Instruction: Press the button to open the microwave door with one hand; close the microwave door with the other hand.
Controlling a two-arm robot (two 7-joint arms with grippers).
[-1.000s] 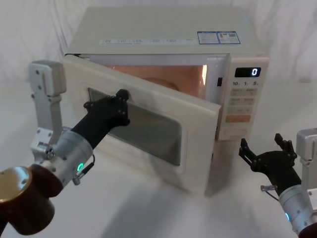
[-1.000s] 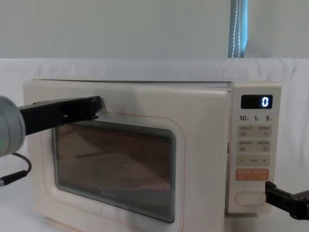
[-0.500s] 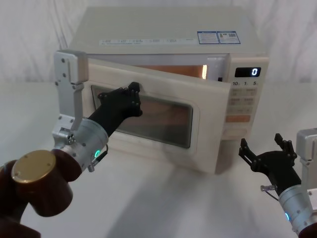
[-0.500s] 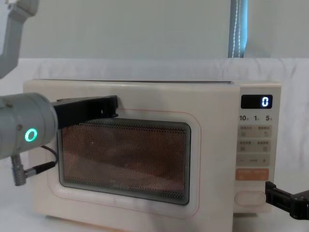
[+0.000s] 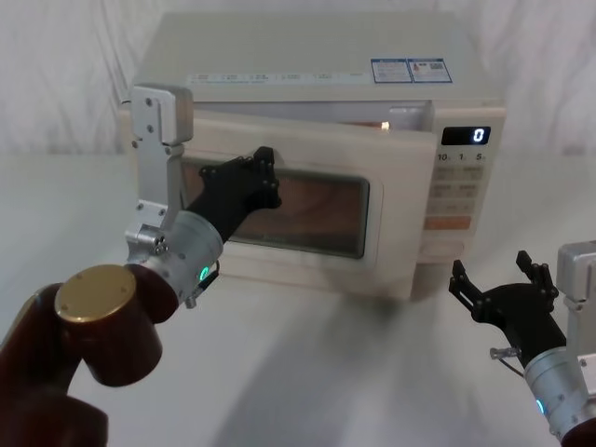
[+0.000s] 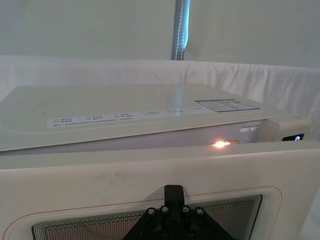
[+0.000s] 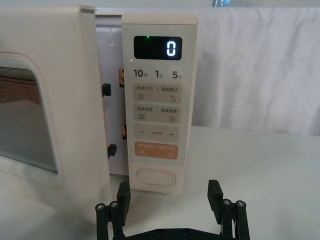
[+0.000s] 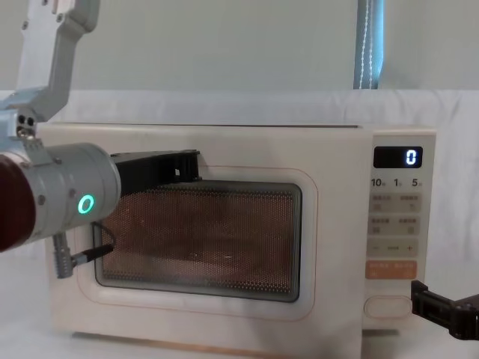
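Left gripper [image 5: 253,177] presses on the microwave door [image 5: 391,233] at the window's upper edge, approx 12 o'clock of the glass; can't tell how its fingers sit. Door runs wide side-to-side, nearly shut; right wrist view shows a gap at the latch edge. Right gripper [image 7: 169,197], fingers spread w/ nothing between, hangs just before the button [image 7: 155,176], at 6 o'clock on the panel.

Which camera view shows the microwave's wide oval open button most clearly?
The right wrist view: the button faces the camera squarely, under the orange key. The chest view shows it low, beside the right gripper. The head view shows it only obliquely.
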